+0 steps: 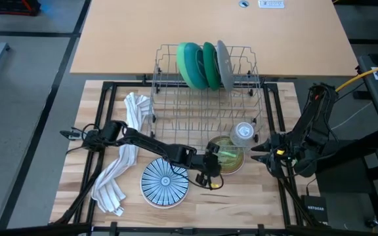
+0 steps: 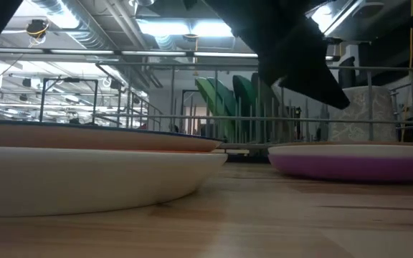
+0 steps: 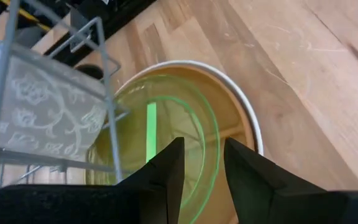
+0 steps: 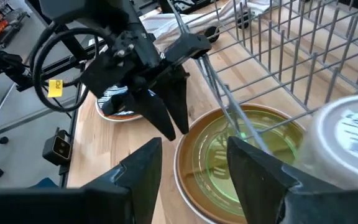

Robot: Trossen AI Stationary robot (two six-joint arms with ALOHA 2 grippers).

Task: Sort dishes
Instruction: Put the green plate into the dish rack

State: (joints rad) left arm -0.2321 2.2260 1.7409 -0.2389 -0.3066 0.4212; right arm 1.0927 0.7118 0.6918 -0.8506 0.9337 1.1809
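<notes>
A light green see-through bowl (image 1: pixel 228 154) lies in an orange plate with a white rim (image 3: pixel 248 118), at the near right of the wire dish rack (image 1: pixel 205 98). My left gripper (image 1: pixel 214 159) is at the bowl's left rim and is part open. My right gripper (image 1: pixel 256 153) is open and empty just right of the bowl, and it also shows in the right wrist view (image 4: pixel 191 146). A blue-and-white striped plate (image 1: pixel 165 182) lies flat on the table to the left. Green, teal and grey plates (image 1: pixel 205 64) stand on edge in the rack. My left gripper is above the green bowl's rim (image 3: pixel 215 134) on the side toward the table's left, its fingers parted and holding nothing. The fingers (image 4: pixel 169 115) slant down from the table's left. The bowl lies in the orange plate.
A white striped towel (image 1: pixel 120 164) lies on the table at the left. A clear patterned glass cup (image 1: pixel 243 133) stands upside down in the rack's near right corner, close above the bowl. The rack's wires (image 4: pixel 229 106) pass just over the bowl's far side.
</notes>
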